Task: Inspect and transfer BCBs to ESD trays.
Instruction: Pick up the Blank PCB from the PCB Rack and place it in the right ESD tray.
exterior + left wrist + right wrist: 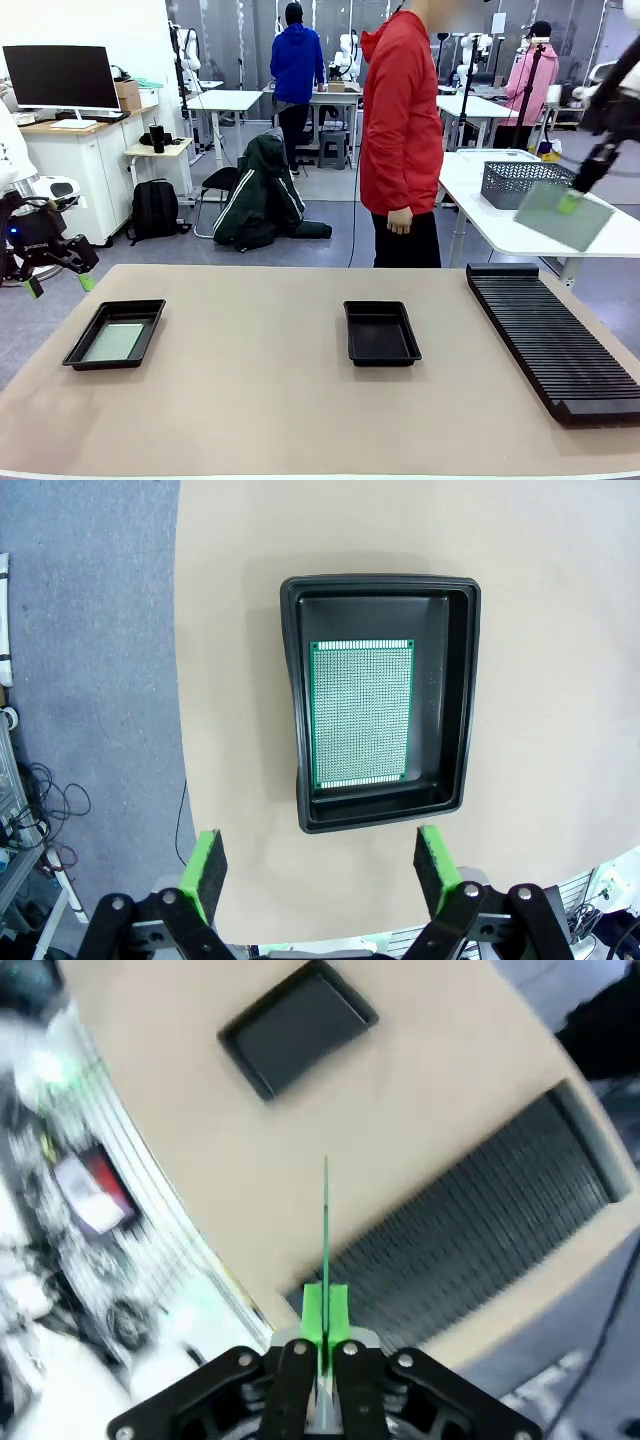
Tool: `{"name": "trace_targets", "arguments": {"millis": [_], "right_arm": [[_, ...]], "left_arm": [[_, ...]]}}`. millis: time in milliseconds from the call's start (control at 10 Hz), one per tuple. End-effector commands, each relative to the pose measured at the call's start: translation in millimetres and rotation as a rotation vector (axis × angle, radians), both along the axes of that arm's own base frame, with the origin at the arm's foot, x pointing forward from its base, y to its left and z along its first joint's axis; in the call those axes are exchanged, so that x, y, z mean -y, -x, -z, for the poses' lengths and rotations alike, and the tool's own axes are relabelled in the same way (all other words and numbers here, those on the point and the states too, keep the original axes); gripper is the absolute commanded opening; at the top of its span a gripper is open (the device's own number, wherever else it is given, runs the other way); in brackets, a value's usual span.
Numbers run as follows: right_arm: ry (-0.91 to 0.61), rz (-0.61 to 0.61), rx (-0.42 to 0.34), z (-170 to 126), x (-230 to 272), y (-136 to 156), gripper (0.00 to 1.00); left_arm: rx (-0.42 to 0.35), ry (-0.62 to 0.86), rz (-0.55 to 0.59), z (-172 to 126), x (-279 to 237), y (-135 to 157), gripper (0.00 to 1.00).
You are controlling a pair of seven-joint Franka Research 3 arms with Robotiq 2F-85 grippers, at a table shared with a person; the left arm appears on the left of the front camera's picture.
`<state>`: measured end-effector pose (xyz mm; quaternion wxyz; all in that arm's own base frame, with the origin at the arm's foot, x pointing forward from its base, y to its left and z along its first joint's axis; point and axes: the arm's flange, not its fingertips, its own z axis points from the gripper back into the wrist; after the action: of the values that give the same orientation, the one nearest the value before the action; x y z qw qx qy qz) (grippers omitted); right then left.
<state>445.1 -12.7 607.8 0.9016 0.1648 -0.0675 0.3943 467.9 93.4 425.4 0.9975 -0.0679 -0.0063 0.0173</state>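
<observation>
One BCB (361,713) lies flat inside the left ESD tray (115,334), seen from above in the left wrist view as a black tray (455,695). My left gripper (58,285) hovers open off the table's left edge, above and short of that tray, its green pads (206,866) empty. A second ESD tray (381,332) sits empty at mid table and shows as a dark tray (297,1026) in the right wrist view. My right gripper (571,200) is raised high at the right, shut on another BCB (562,214), which appears edge-on as a thin green board (325,1220).
A long black ribbed rack (550,335) lies along the table's right side, under the held board (470,1250). A person in a red jacket (402,115) stands at the far edge. A grey mesh basket (520,180) rests on a white table behind.
</observation>
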Motion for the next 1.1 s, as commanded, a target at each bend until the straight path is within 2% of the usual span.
{"name": "trace_targets", "arguments": {"millis": [0, 200, 300, 500, 600, 800, 1000], "right_arm": [[-0.131, 0.248, 0.002, 27.1, -47.3, 9.5, 0.02], [-0.228, 0.470, -0.056, 70.3, -96.6, 10.9, 0.02], [-0.302, 0.529, -0.107, 92.1, -116.2, 9.0, 0.02], [-0.351, 0.693, -0.215, 141.0, -147.6, 3.5, 0.02], [-0.382, 0.747, -0.242, 160.2, -159.1, 0.8, 0.02], [-0.405, 0.699, -0.294, 193.8, -174.0, -7.4, 0.02], [-0.431, 0.684, -0.305, 221.8, -185.3, -16.5, 0.02]], "left_arm": [[0.004, -0.002, 0.004, 1.1, -0.4, 0.2, 1.00], [0.004, -0.002, 0.004, 1.1, -0.4, 0.2, 1.00], [0.004, -0.002, 0.004, 1.1, -0.4, 0.2, 1.00], [0.004, -0.002, 0.004, 1.1, -0.4, 0.2, 1.00], [0.004, -0.002, 0.004, 1.1, -0.4, 0.2, 1.00], [0.004, -0.002, 0.004, 1.1, -0.4, 0.2, 1.00], [0.004, -0.002, 0.004, 1.1, -0.4, 0.2, 1.00]]}}
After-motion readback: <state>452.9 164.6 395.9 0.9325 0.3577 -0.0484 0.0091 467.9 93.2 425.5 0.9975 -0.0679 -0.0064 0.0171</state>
